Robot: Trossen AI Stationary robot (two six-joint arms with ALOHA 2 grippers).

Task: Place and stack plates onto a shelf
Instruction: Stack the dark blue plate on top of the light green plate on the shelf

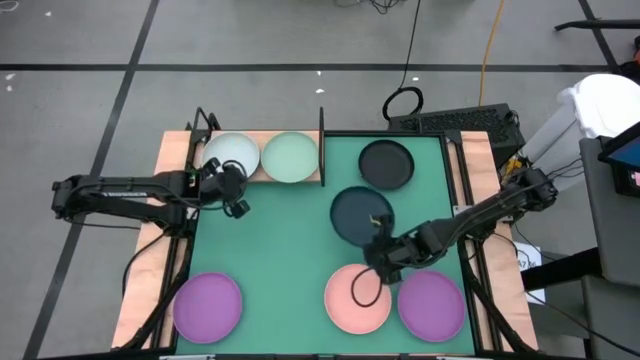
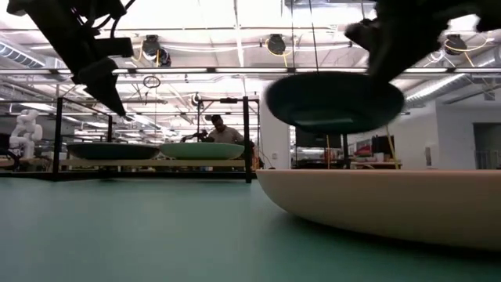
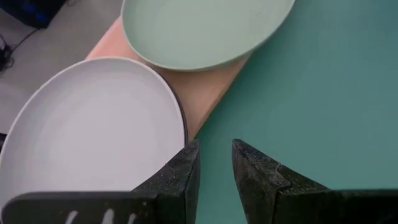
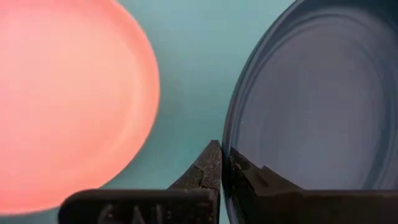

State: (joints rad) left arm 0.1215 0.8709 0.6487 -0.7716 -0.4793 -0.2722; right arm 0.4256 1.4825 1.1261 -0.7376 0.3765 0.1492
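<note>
Your right gripper (image 1: 378,238) is pinched on the rim of the dark teal plate (image 1: 360,213), which hangs clear above the green mat (image 1: 290,240) beside the pink plate (image 1: 357,298). It looks light, stiff and slick, so that thin edge hold could let it tilt. The left gripper (image 1: 237,190) waits slightly parted by the shelf (image 1: 255,172), near the white-blue plate (image 1: 230,154); the mat between is open.
</note>
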